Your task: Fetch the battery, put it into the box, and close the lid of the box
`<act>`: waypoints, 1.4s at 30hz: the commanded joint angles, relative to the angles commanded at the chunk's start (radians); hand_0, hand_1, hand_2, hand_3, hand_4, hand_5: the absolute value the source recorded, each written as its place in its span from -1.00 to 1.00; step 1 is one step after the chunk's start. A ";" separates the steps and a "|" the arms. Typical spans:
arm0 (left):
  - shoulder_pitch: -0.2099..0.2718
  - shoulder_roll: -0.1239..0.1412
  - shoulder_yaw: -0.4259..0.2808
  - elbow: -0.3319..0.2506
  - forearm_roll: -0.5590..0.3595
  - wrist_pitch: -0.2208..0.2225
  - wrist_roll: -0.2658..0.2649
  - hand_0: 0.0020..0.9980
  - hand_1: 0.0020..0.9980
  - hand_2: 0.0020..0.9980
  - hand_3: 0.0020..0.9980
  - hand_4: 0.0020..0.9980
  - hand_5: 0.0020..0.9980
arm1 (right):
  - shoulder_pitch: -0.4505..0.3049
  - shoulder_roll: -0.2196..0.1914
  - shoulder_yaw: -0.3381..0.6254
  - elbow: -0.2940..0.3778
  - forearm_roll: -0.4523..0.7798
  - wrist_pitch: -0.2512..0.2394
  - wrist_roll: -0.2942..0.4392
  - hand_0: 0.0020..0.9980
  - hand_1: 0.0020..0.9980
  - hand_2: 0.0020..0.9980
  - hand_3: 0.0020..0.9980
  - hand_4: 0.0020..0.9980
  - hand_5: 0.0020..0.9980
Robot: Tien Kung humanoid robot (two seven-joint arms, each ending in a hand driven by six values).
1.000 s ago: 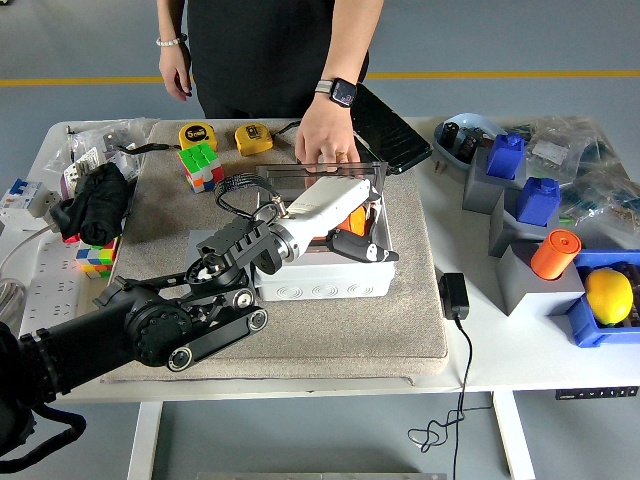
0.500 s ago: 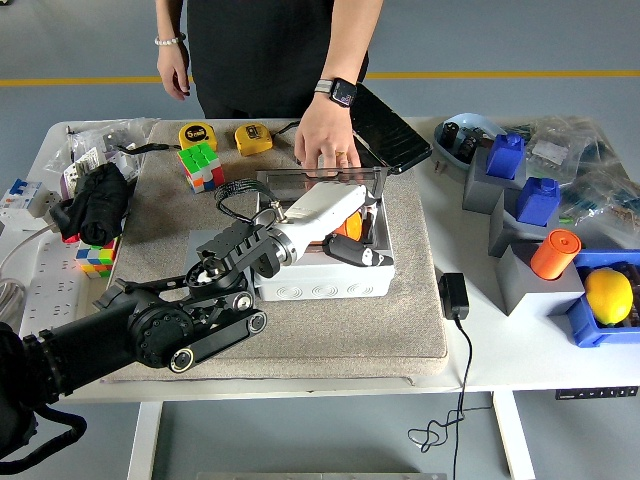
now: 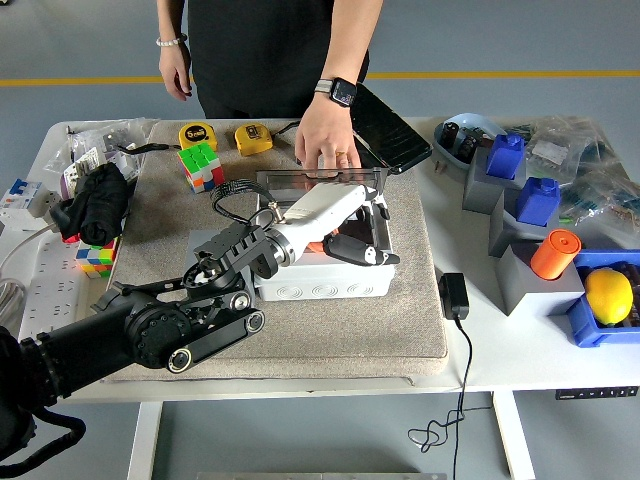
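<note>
Now | L hand (image 3: 355, 235) over box (image 3: 325, 280) | person's hand (image 3: 322, 140) on lid (image 3: 320, 176)

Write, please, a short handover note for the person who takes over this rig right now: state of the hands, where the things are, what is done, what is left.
Left hand: reaching into the open grey box in the middle of the mat; the fingers are open.
Right hand: not in view.
Battery: not clearly visible; something orange shows in the box beneath the hand, but I cannot confirm what it is.
Lid: clear, still up at the far side of the box; a person's hand rests on it.
Done: the hand has reached the box.
Left: confirm that the battery is inside, withdraw the hand, close the lid.
</note>
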 joint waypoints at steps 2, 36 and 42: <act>0.002 0.001 -0.003 -0.005 -0.001 0.000 -0.001 -0.17 0.22 0.20 0.37 1.00 0.07 | 0.000 0.001 -0.001 0.000 0.000 0.000 0.000 0.20 0.18 0.15 0.04 0.85 -0.10; 0.301 0.315 -0.321 -0.461 -0.130 -0.025 -0.059 -0.55 -0.04 -0.06 -0.05 1.00 0.15 | -0.006 -0.002 0.023 -0.001 -0.013 -0.001 0.000 0.20 0.18 0.15 0.04 0.85 -0.11; 0.342 0.368 -0.330 -0.440 -0.090 -0.049 -0.020 -0.54 -0.03 -0.06 -0.05 1.00 0.16 | -0.003 -0.002 0.018 0.000 -0.011 -0.001 0.001 0.20 0.18 0.15 0.04 0.85 -0.11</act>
